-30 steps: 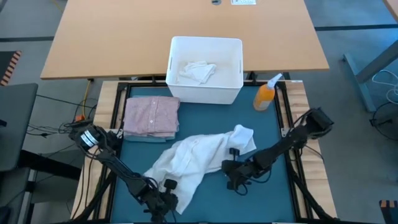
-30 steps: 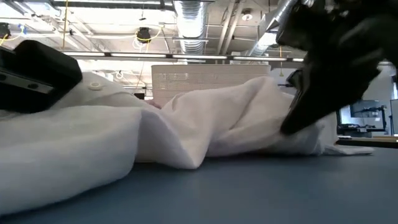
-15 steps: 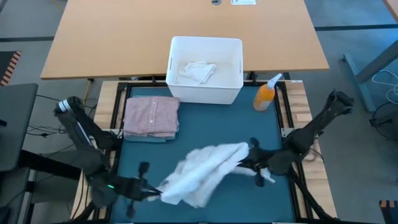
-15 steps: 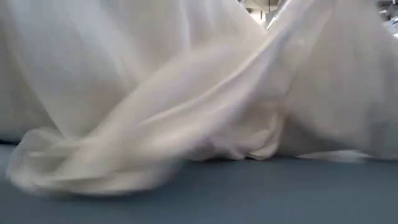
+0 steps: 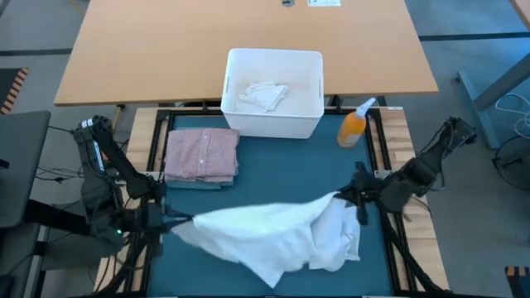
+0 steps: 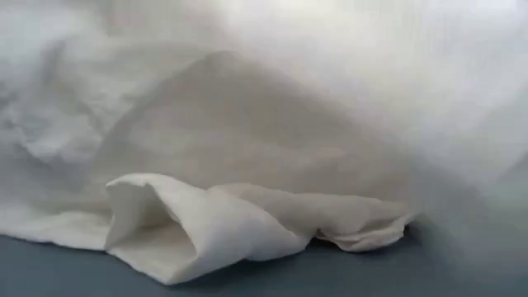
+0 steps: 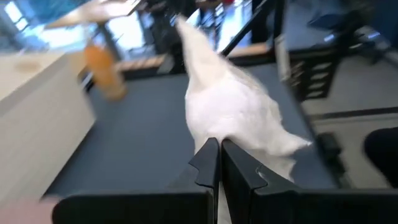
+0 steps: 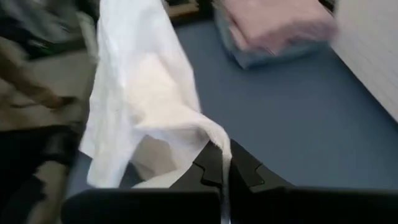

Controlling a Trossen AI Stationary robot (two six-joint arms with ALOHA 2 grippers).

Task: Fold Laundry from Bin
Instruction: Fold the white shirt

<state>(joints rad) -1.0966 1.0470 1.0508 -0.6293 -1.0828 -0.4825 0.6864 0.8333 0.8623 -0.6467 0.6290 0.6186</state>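
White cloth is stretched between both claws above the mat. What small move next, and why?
Probably lower both claws together toward the mat to lay it flat. The left claw and right claw are each shut on an end of the white cloth, pulled apart, but its middle sags in a bunch by the right claw.

Free mat lies at centre, between the folded pink shirt at 10 o'clock and the orange spray bottle at 2 o'clock. The white bin blocks 12 o'clock. From 8 to 4 o'clock a white cloth hangs stretched between the left gripper and right gripper, both pinched on it, barring the near edge and filling the low view.
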